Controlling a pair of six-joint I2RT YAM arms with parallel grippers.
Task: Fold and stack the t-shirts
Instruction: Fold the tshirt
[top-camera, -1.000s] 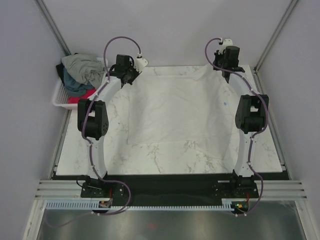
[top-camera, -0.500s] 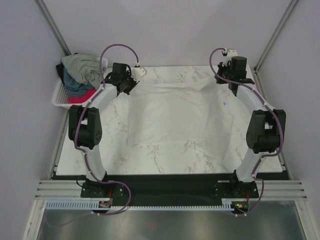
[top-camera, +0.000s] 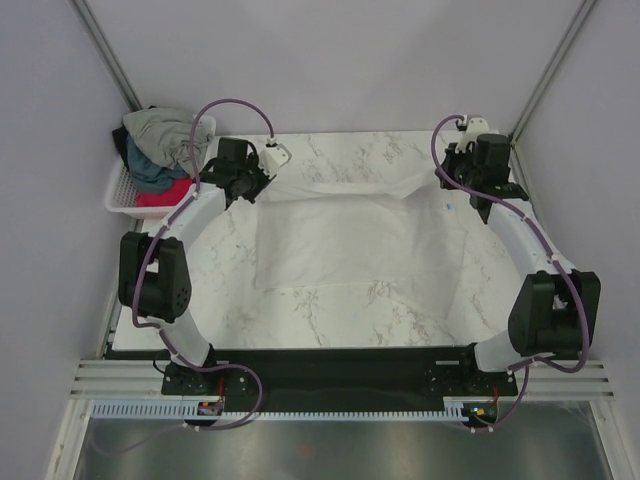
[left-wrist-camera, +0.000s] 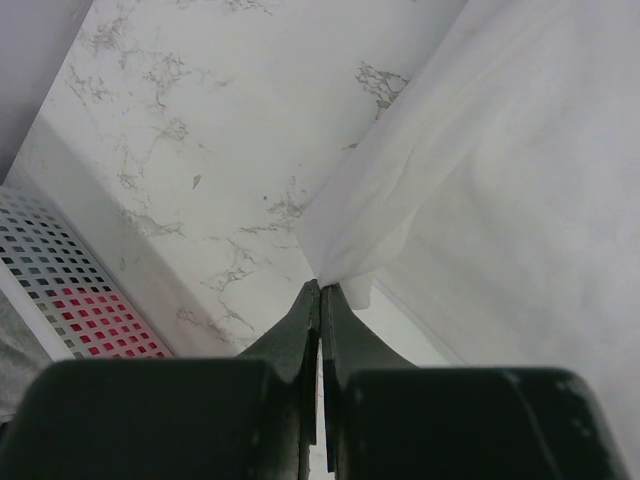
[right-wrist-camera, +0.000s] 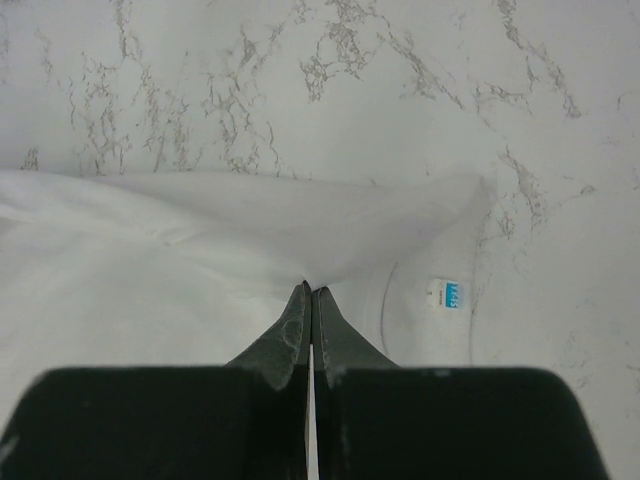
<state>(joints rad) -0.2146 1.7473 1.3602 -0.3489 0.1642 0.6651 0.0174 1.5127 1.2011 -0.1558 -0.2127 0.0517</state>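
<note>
White t-shirt (top-camera: 340, 235) pulled nearer than before, thin, softly creased; left tool (left-wrist-camera: 320, 285) and right tool (right-wrist-camera: 308, 288) each clamped on it

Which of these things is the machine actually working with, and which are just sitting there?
Job in hand: white t-shirt, pinched by left pincer and right pincer.
Lying about: heap of coloured shirts, white basket, marble table.

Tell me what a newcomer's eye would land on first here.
First, the big white t-shirt spread across the middle of the marble table. Its far edge is pinched and lifted by the left gripper and the right gripper, both shut on the cloth. Next, the white basket at the table's far left corner, heaped with grey-green, dark teal and red-pink shirts.
</note>
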